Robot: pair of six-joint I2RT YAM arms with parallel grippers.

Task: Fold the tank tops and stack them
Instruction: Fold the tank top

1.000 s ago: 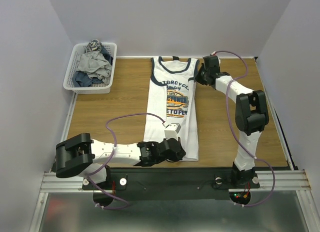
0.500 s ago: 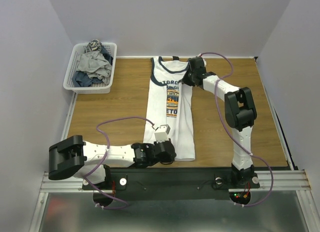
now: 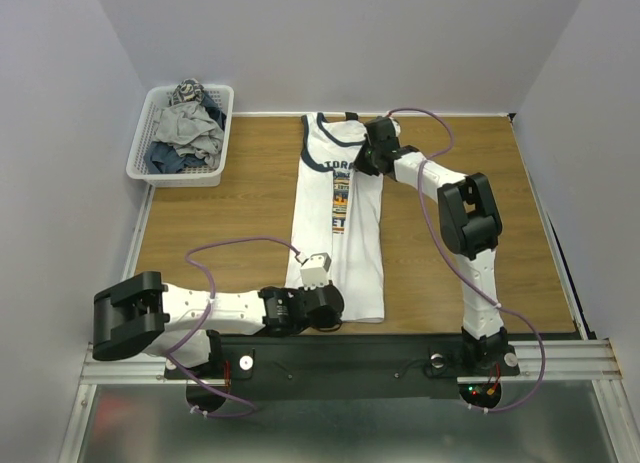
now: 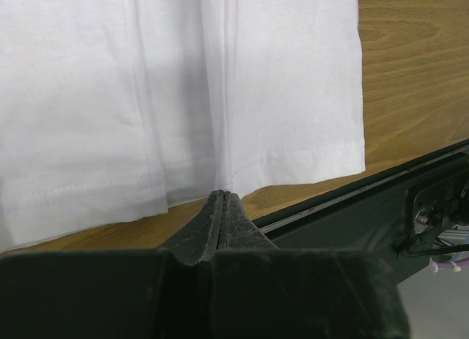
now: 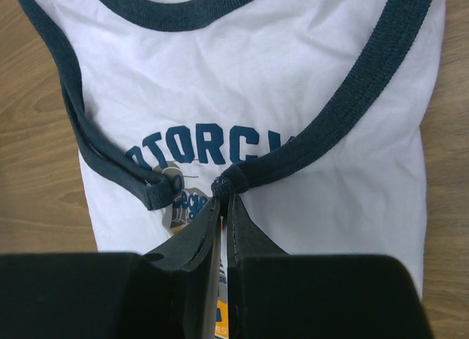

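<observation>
A white tank top with navy trim lies lengthwise on the wooden table, its right side folded over toward the middle and covering part of the chest print. My left gripper is at the bottom hem, shut on a pinch of the white fabric; its tips meet at the fold. My right gripper is at the top, shut on the navy armhole trim, bunched at its tips over the tank top's lettering.
A white mesh basket with several crumpled garments stands at the back left corner. The table's black front rail runs just below the hem. Bare wood lies on both sides of the tank top.
Both grippers have moved left, carrying the tank top's right edge over its middle. The garment looks narrower and more of the print is covered.
</observation>
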